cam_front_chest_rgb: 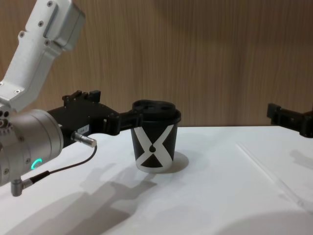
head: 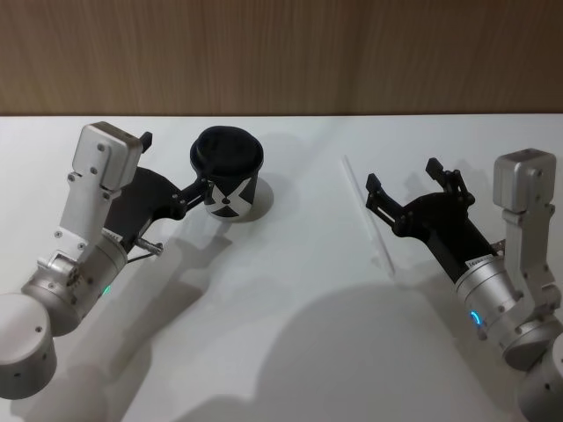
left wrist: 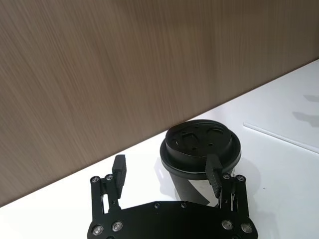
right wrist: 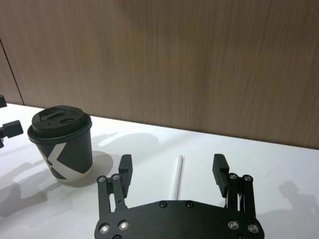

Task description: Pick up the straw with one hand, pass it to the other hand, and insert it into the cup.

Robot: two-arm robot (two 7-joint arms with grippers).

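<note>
I note left gripper [head: 173, 163], fingers wide, just beside the cup [head: 230, 198]; right gripper [head: 402, 176], fingers wide, near the straw [head: 379, 242] lying on table [head: 290, 334].

Open table between cup and straw, with the wall closing the far side

The cup [head: 227, 180] stands upright near the wood wall [head: 281, 53], partly inside the spread jaws of the left gripper [head: 171, 165]. One of its fingers [left wrist: 214, 172] is close against the cup's side and blocks that flank. The straw [head: 368, 215] lies flat on the table [head: 290, 334], well apart from the cup, just beside the spread right gripper [head: 403, 178]. The table between cup and straw, and the near side, are free.
</note>
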